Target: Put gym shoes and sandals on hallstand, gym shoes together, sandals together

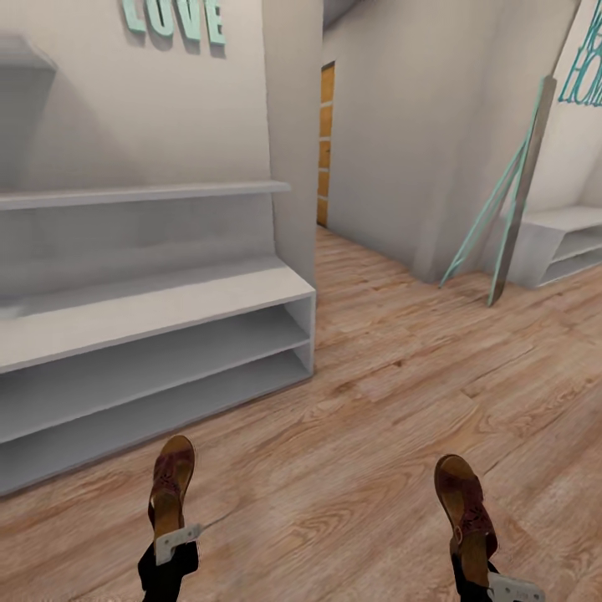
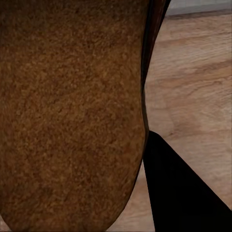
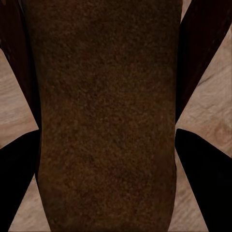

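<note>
Two flat, dark brown sandals: left gripper (image 1: 170,535) clamps one sandal (image 1: 171,485), right gripper (image 1: 481,577) clamps the other sandal (image 1: 465,510), above the wood-plank floor (image 1: 359,418) beside the pale hallstand (image 1: 150,334).

- Left gripper (image 1: 170,539) grips a brown sandal (image 1: 171,477) at seven o'clock.
- Right gripper (image 1: 481,577) grips the other sandal (image 1: 464,502) at five o'clock.
- Hallstand (image 1: 159,318) stands at nine o'clock on the wood floor (image 1: 376,393).

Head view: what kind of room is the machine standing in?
Most likely a home hallway. A pale shoe rack with open shelves stands against the wall, wood plank floor leads to a doorway, and each gripper holds a brown sandal.
</note>
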Tool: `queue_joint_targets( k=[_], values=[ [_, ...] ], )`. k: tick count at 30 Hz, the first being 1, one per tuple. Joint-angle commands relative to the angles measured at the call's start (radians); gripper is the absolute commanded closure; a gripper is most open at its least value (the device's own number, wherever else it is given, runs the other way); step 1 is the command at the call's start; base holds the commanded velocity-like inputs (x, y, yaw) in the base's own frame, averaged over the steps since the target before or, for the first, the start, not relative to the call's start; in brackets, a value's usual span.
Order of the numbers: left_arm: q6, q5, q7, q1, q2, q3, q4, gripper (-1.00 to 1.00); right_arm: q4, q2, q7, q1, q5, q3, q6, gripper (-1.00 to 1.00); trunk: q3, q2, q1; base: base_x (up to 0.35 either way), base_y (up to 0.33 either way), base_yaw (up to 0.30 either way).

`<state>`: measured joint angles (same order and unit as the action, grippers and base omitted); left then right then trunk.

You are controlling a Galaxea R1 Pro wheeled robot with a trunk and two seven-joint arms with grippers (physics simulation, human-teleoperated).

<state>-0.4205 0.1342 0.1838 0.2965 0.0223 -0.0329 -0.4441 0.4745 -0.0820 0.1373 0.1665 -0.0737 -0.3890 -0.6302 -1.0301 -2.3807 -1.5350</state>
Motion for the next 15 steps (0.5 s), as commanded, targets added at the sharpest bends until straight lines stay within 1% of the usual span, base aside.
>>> queue_joint_targets(
  k=[1, 5, 11, 15],
  values=[
    [-0.003, 0.002, -0.002, 0.0, 0.001, -0.002, 0.001, 1.0, 0.0, 0.001, 0.007, 0.001, -0.008, -0.008, -0.003, 1.0, 0.0, 0.0, 0.0, 0.0, 0.0, 0.225],
    [-0.004, 0.002, -0.001, 0.0, 0.001, -0.002, 0.001, 1.0, 0.0, 0.001, 0.007, 0.001, -0.008, -0.008, -0.003, 1.0, 0.004, 0.0, 0.0, 0.0, 0.057, 0.225],
    [-0.007, 0.002, -0.001, 0.0, 0.002, -0.002, 0.001, 1.0, 0.0, 0.001, 0.007, 0.001, -0.008, -0.008, -0.003, 1.0, 0.01, 0.0, 0.0, 0.0, 0.235, 0.224],
    [-0.007, 0.002, -0.001, 0.0, 0.002, -0.002, 0.001, 1.0, 0.0, 0.001, 0.007, 0.001, -0.008, -0.008, -0.003, 1.0, 0.014, 0.0, 0.0, 0.0, 0.092, 0.22]
  ],
)
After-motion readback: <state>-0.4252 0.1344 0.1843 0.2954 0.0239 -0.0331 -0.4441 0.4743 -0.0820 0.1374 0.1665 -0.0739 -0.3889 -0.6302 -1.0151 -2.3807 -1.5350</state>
